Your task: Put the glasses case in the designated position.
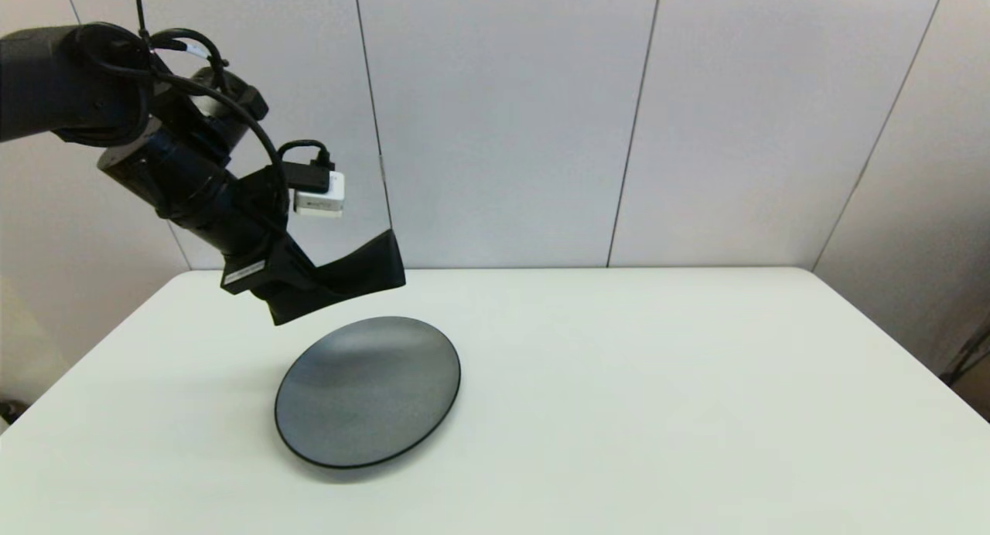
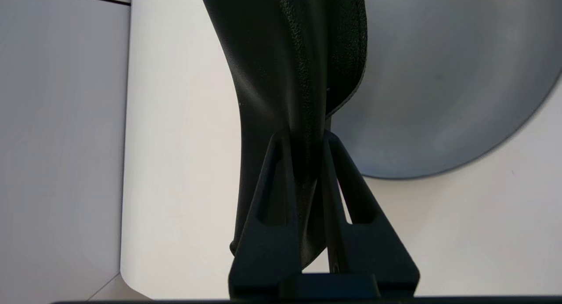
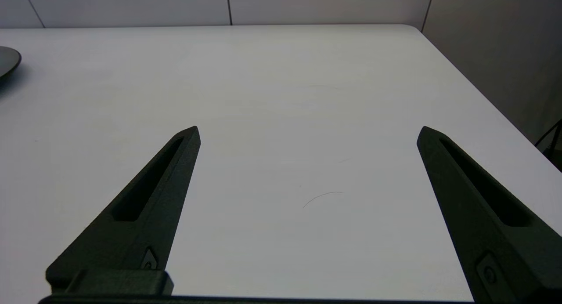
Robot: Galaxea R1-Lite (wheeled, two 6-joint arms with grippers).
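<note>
- Clamping the glasses case between its two black fingers, the left gripper is closed down tight on the soft black pouch, the finger tips almost meeting across the leather.
- In the head view the left gripper hangs in the air above the far left part of the table, with the glasses case sticking out from it toward the middle, clear of the tabletop.
- The case bends where the fingers pinch it and flares wider away from them; its grained edge shows in the left wrist view.
- Just beneath and slightly nearer than the case lies a round grey plate with a black rim, flat on the table; the case does not touch it.
- The left wrist view shows the plate beside the case, bare white tabletop on the other side.
- The right gripper is out of the head view; its own camera shows its fingers spread wide with nothing between them, low over plain white table, the plate's edge well off to one side.
</note>
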